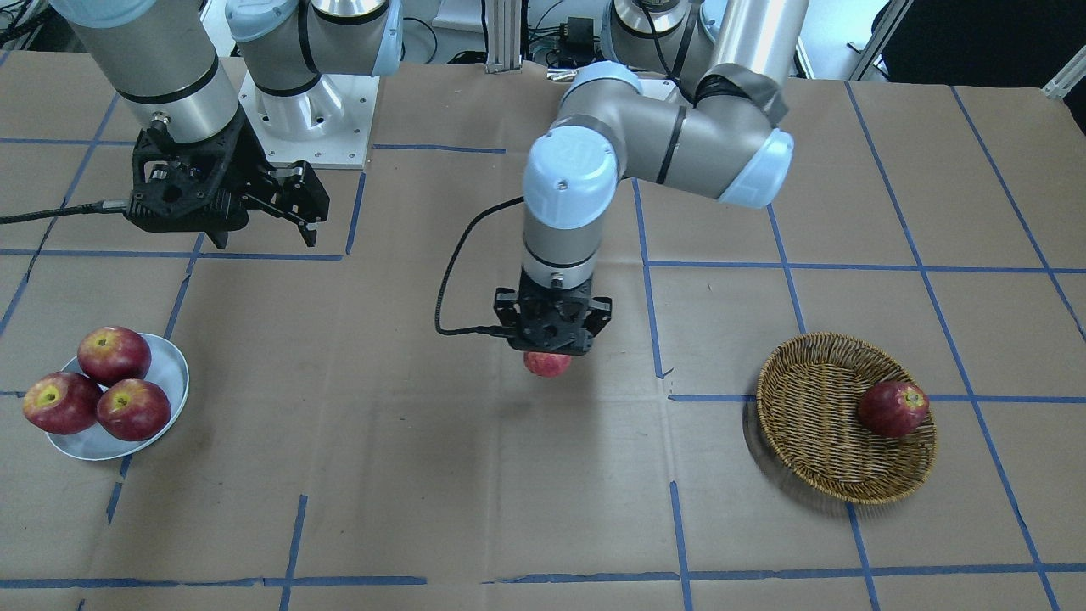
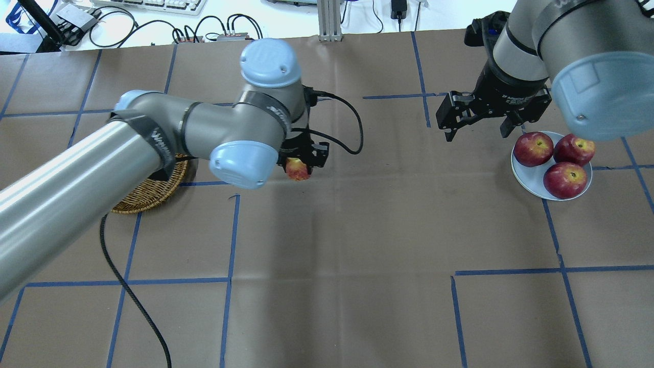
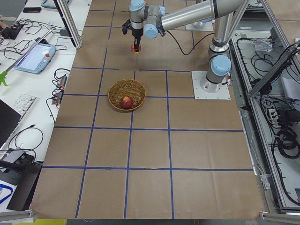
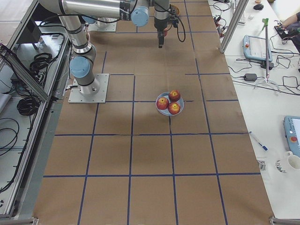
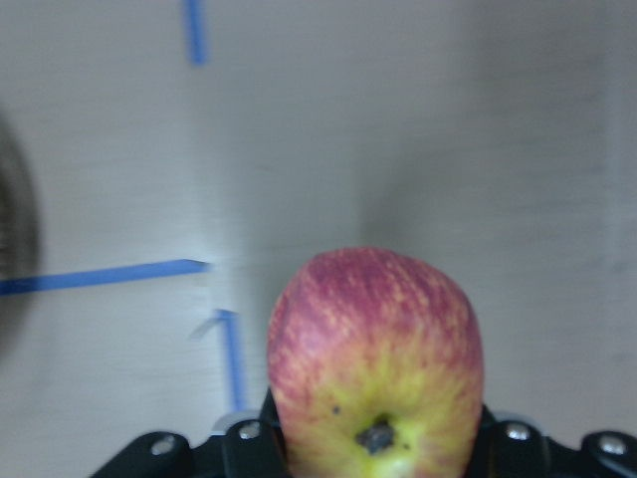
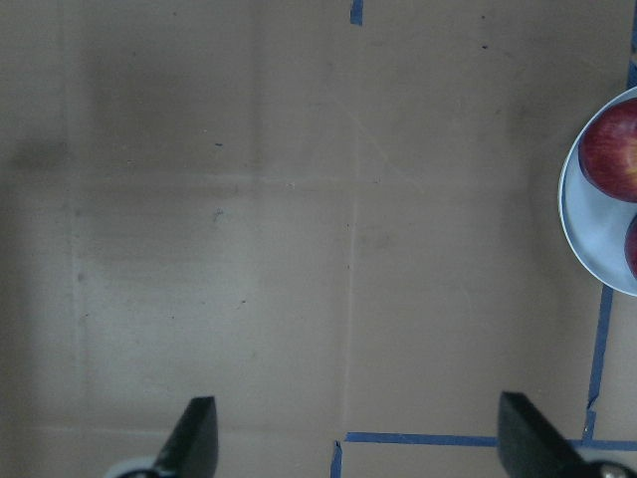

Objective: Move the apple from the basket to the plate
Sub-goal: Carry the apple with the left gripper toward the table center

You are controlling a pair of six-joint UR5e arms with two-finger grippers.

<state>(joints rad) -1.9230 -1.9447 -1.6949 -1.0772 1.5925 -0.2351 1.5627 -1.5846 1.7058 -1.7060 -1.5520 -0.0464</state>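
My left gripper (image 1: 550,355) is shut on the pinkish-red, yellow-streaked apple (image 1: 547,363) and holds it above the table's middle; the apple is at the bottom middle of the left wrist view (image 5: 376,363) and shows in the overhead view (image 2: 298,169). The wicker basket (image 1: 814,424) lies apart from it, with one dark red apple (image 1: 892,408) in it; the left arm hides most of the basket in the overhead view (image 2: 148,197). The white plate (image 1: 165,373) holds three dark red apples (image 1: 114,354). My right gripper (image 2: 475,125) is open and empty, above the table beside the plate (image 2: 531,176).
Brown paper with a blue tape grid covers the table. The left gripper's black cable (image 1: 450,280) hangs beside its wrist. The robot's base plates (image 1: 314,127) stand at the table's far edge. Desks with keyboards and cables (image 3: 33,56) lie beyond the table's side.
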